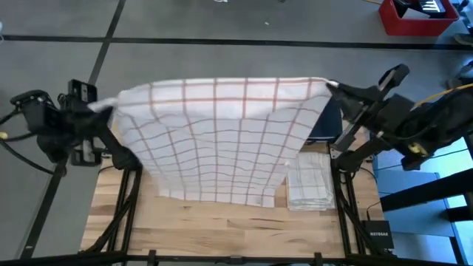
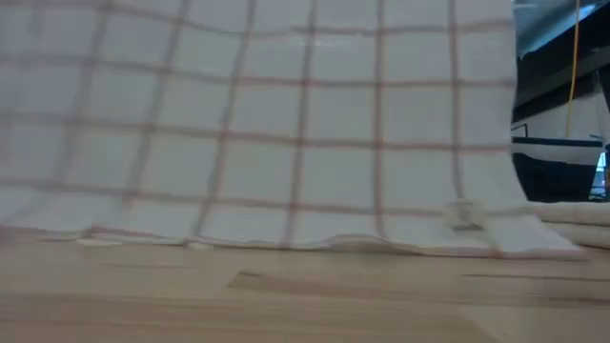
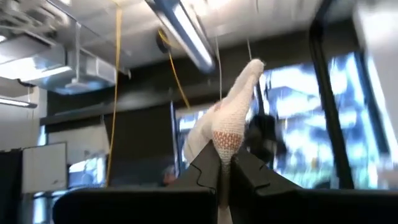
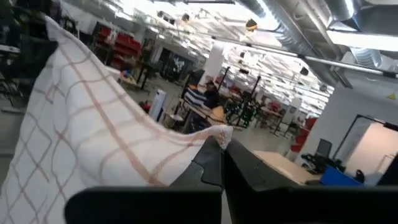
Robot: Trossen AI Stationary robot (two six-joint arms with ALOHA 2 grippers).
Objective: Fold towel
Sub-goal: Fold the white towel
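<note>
A white towel with a red-brown check (image 1: 222, 140) hangs spread between my two grippers, its top edge stretched across the far part of the table (image 1: 222, 222). My left gripper (image 1: 103, 109) is shut on the towel's far left corner, my right gripper (image 1: 332, 87) on its far right corner. In the low view the towel (image 2: 267, 124) fills the picture like a curtain, and its lower hem (image 2: 286, 243) rests on the wooden table top. My left gripper pinches the towel's corner (image 3: 227, 140) between its two fingers; a tuft of cloth sticks out past the fingertips. The towel hangs from this corner. My right gripper pinches the opposite top corner (image 4: 214, 134) between its two fingers. The cloth runs away from that corner in a broad, smooth sheet.
A stack of folded white towels (image 1: 310, 185) lies on the table's right side, partly under the hanging towel. A dark blue thing (image 1: 325, 125) lies behind it. A red bin (image 1: 414, 18) stands on the floor at the far right.
</note>
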